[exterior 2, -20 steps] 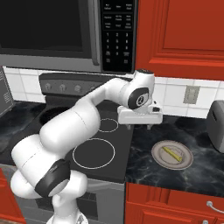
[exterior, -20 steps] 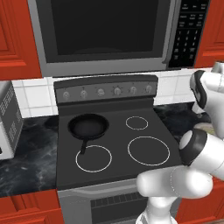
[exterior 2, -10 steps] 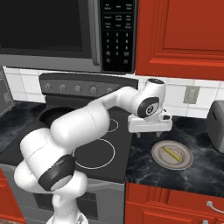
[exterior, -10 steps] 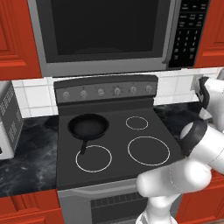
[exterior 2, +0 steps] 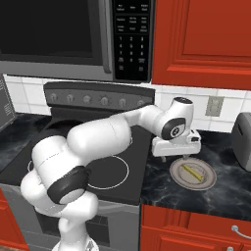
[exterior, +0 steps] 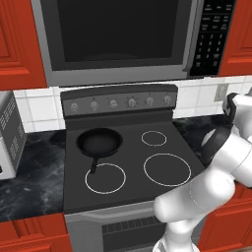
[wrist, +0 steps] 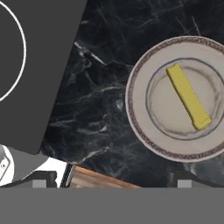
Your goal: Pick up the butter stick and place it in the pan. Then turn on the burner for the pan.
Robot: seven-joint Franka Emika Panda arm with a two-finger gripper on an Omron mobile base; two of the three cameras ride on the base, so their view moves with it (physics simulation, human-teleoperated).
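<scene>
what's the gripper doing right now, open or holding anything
Gripper: open and empty, poised above the plate with the butter stick lying on it, not touching either.

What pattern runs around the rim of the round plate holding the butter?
A thin brown dotted band on the grey plate, clearest in the hand view.

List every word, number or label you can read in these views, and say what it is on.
None can be read.
Microwave keypad: rows of pale marks on the black panel, too small and blurred to make out.
Stove knobs: no legible marks.
Plate under the butter stick: a patterned rim, no text.
</scene>
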